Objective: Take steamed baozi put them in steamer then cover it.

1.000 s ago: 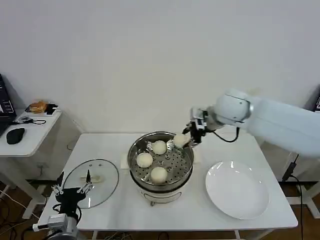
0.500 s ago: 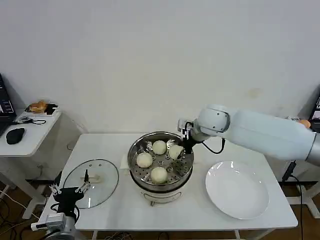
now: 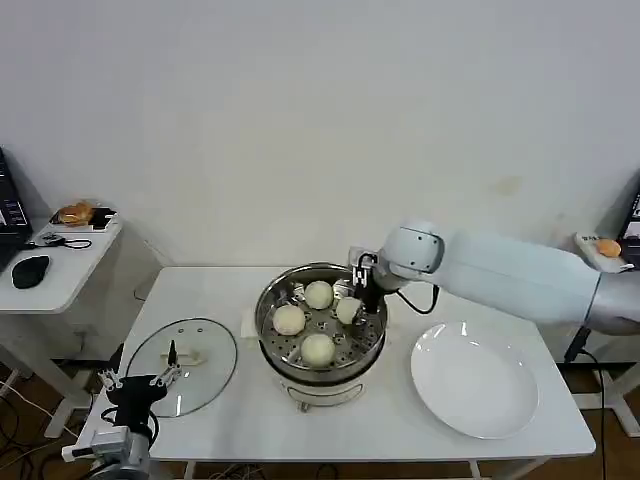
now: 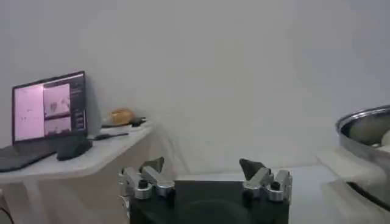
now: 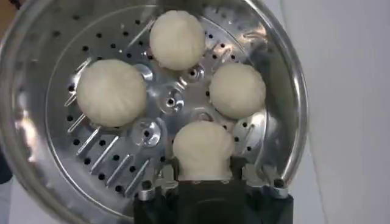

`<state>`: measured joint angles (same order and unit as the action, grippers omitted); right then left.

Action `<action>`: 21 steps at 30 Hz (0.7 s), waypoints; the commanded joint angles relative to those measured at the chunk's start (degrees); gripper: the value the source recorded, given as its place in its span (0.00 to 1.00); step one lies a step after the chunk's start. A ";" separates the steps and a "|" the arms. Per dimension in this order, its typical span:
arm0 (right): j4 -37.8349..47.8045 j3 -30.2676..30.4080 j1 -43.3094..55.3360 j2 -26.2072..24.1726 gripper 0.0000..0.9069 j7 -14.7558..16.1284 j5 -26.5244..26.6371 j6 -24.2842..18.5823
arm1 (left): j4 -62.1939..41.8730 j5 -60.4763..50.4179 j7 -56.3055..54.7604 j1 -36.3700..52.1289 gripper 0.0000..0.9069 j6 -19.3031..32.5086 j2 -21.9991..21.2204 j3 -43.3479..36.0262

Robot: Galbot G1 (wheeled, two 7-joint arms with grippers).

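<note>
your table (image 3: pixel 250 420) is the biggest thing here, white, with bare surface along its front edge and between the pot and the plate. the plate (image 3: pixel 475 380) sits on the right half, well apart from the pot, its rim close to the table's front right edge. the steamer (image 3: pixel 320 325) stands mid-table on its white base, shiny rim open to the top, perforated tray showing. the lid (image 3: pixel 183 365) lies flat on the left side near the table's front left corner, handle up, close to the steamer but not touching it.

your right arm reaches in from the right across the back of the table, and your right gripper (image 5: pixel 204 176) hangs just inside the steamer's rim on the right side, clamped on one bun (image 5: pixel 203 149) low over the tray. three more buns (image 5: pixel 177 39) rest on the tray, apart from each other and from the wall, with the held one in its spot.

your left gripper (image 3: pixel 140 385) waits at the front left edge, just in front of the lid, fingers (image 4: pixel 152 167) spread wide with nothing between them.
</note>
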<state>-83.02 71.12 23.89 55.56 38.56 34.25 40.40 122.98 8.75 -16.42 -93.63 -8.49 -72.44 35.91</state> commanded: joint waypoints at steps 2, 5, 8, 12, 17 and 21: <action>0.83 -0.34 -1.25 0.99 0.86 -0.47 -0.44 0.21 | 0.05 -0.04 0.04 -0.15 1.00 0.04 -0.05 -0.06; 0.09 -0.75 -1.27 0.79 1.00 -0.75 -0.09 0.16 | 0.03 -0.03 0.02 -0.16 1.00 0.04 -0.01 0.02; -1.33 -1.34 -0.65 -0.17 1.00 -1.06 0.25 0.15 | 0.00 -0.04 0.01 -0.18 1.00 0.03 -0.11 0.04; -4.16 -2.30 1.11 -2.41 1.00 -0.72 0.18 -0.08 | -0.17 -0.08 -0.02 -0.17 1.00 0.04 -0.22 0.00; -9.51 -4.76 3.19 -5.51 1.00 -1.20 -0.06 -0.43 | -0.16 -0.10 -0.01 -0.11 1.00 0.04 -0.32 -0.06; -13.71 -6.87 2.82 -9.96 1.00 -7.53 0.13 -1.29 | -0.13 -0.13 -0.04 -0.11 1.00 0.03 -0.37 -0.09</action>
<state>-88.83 67.47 25.64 51.86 36.79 34.14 39.76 122.79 8.65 -16.44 -93.73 -8.45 -72.82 35.83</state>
